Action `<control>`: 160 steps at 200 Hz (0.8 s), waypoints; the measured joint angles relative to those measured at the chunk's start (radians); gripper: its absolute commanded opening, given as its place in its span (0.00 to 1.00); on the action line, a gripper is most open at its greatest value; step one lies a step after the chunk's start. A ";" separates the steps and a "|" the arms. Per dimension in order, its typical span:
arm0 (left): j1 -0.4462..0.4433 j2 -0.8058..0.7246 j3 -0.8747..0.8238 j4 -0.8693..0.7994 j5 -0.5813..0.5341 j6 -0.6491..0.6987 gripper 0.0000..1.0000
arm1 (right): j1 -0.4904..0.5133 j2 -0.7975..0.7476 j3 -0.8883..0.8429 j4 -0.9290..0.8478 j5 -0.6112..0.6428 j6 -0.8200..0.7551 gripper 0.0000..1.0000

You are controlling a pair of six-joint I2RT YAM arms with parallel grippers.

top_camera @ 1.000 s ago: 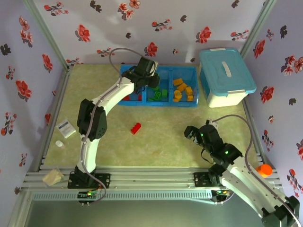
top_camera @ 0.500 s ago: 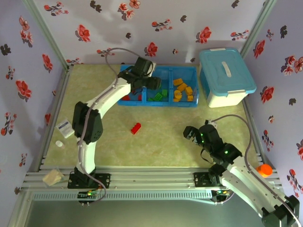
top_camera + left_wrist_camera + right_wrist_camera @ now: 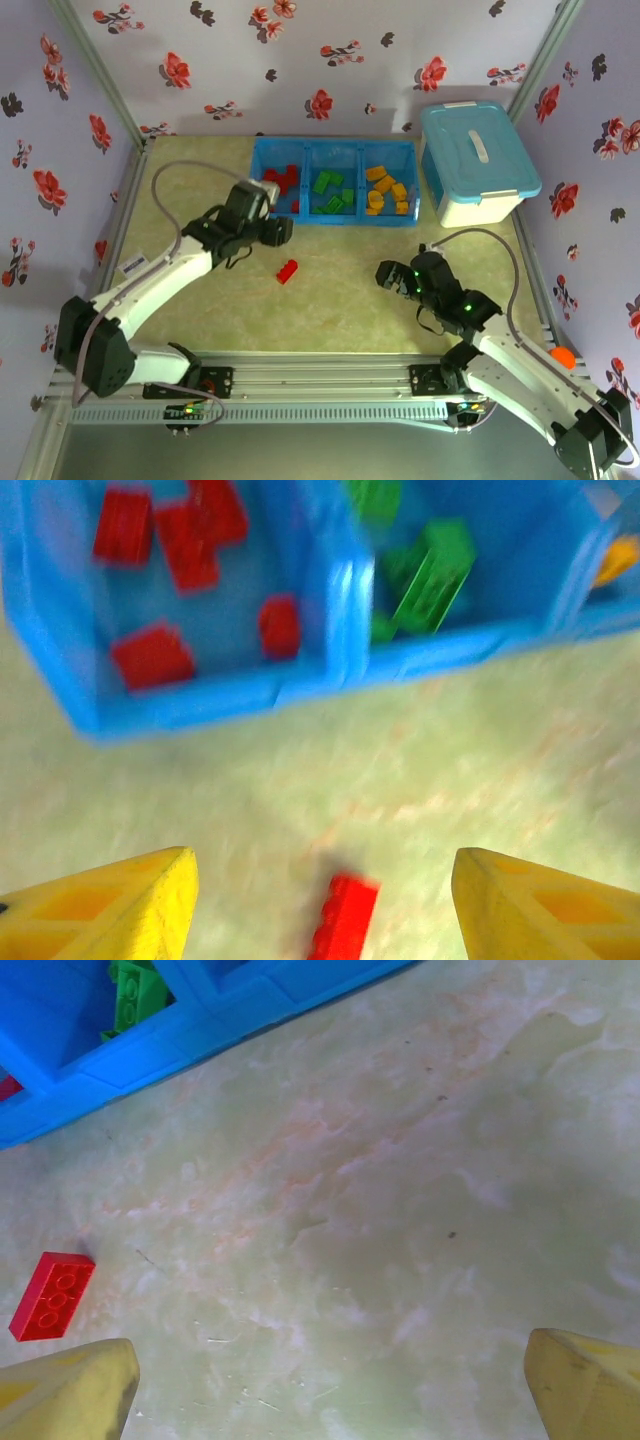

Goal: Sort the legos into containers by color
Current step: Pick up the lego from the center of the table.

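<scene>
Hovering near 1 red lego [image 3: 287, 270], left tool [image 3: 278, 232] gapes, apparently empty.

I am looking into a small robot test booth, like one in a lab; the walls [image 3: 300, 60] have a flower print and are held up by bare metal posts [image 3: 100, 75]; two robot arms [image 3: 160, 275] are bolted to a metal rail [image 3: 320, 378] at the near edge of the table [image 3: 340, 310]; on it sit a tray [image 3: 330, 222] of toy bricks [image 3: 385, 190] and a tub [image 3: 478, 160].
</scene>
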 measured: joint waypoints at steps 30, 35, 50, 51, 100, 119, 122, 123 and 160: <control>-0.004 -0.108 -0.178 -0.024 -0.021 -0.074 0.68 | 0.026 0.113 0.040 0.039 -0.011 -0.014 0.99; -0.006 -0.126 -0.201 -0.025 -0.023 -0.087 0.68 | 0.032 0.133 0.050 0.044 -0.011 -0.014 0.99; -0.018 -0.178 -0.267 -0.023 -0.027 -0.131 0.68 | 0.055 0.193 0.077 0.068 -0.012 -0.014 0.99; -0.019 -0.182 -0.272 -0.023 -0.027 -0.134 0.68 | 0.056 0.196 0.078 0.068 -0.011 -0.014 0.99; -0.079 -0.180 -0.375 0.017 -0.031 -0.227 0.67 | 0.132 0.358 0.131 0.143 -0.013 -0.013 0.99; -0.105 -0.108 -0.373 0.065 -0.031 -0.233 0.67 | 0.150 0.403 0.154 0.149 -0.013 -0.013 0.99; -0.108 -0.097 -0.372 0.069 -0.030 -0.233 0.67 | 0.152 0.407 0.158 0.149 -0.013 -0.013 0.99; -0.109 -0.089 -0.371 0.072 -0.030 -0.233 0.66 | 0.153 0.408 0.158 0.149 -0.013 -0.013 0.99; -0.134 0.094 -0.300 0.109 -0.031 -0.228 0.61 | 0.161 0.407 0.163 0.148 -0.005 -0.006 0.99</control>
